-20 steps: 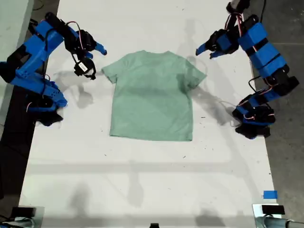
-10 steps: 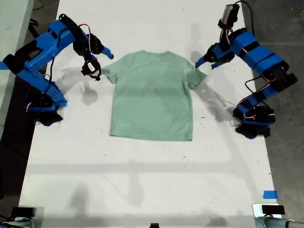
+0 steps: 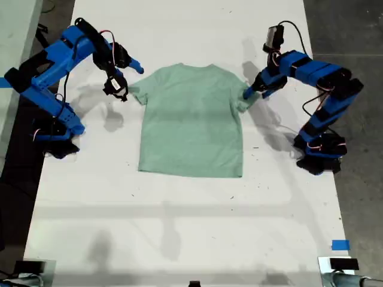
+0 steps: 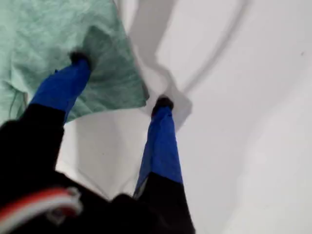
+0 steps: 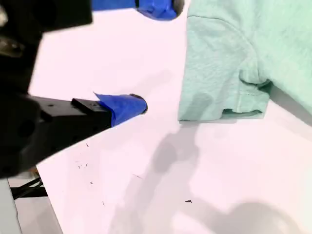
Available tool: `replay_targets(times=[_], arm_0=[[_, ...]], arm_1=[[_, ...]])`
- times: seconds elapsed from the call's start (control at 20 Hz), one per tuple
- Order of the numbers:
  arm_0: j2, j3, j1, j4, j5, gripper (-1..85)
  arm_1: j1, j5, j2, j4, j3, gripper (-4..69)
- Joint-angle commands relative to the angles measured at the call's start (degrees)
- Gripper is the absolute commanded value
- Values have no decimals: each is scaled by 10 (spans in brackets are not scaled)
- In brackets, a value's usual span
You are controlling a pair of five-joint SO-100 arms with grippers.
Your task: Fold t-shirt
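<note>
The t-shirt [image 3: 191, 122] is spread flat mid-table. My first gripper [image 3: 249, 91] is spread astride its sleeve at the exterior view's right, for pinching; my second gripper [image 3: 133, 67] is held spread beside the opposite sleeve.

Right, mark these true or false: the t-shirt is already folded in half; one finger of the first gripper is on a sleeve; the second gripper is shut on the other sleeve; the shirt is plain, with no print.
1. The t-shirt is already folded in half. False: it lies spread flat on the table, both sleeves out.
2. One of the fingers of my first gripper is on a sleeve. True.
3. My second gripper is shut on the other sleeve. False: it is open, beside that sleeve, not touching it.
4. The shirt is plain. True.
</note>
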Motion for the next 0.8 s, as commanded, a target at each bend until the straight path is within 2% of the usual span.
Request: replay_targets(times=[0.0,0.05,0.1,0.15,0.4,0.65,0.75], arm_0=[[4,-29,-3,0,5,320],[4,-29,-2,0,5,319],[5,-29,-2,1,5,318],[6,-29,-1,2,5,318],[11,-29,3,4,4,316],[11,-28,5,4,4,316],[12,-28,7,4,3,316]], arm_1=[[7,-16,-25,-17,-48,187],[7,-13,-34,-12,-58,60],[5,-12,-37,-2,-69,8],[-2,-10,-31,15,-80,-11],[-48,25,-3,147,-191,-13],[-120,93,-17,295,-424,-13],[-154,130,-54,323,-513,-13]])
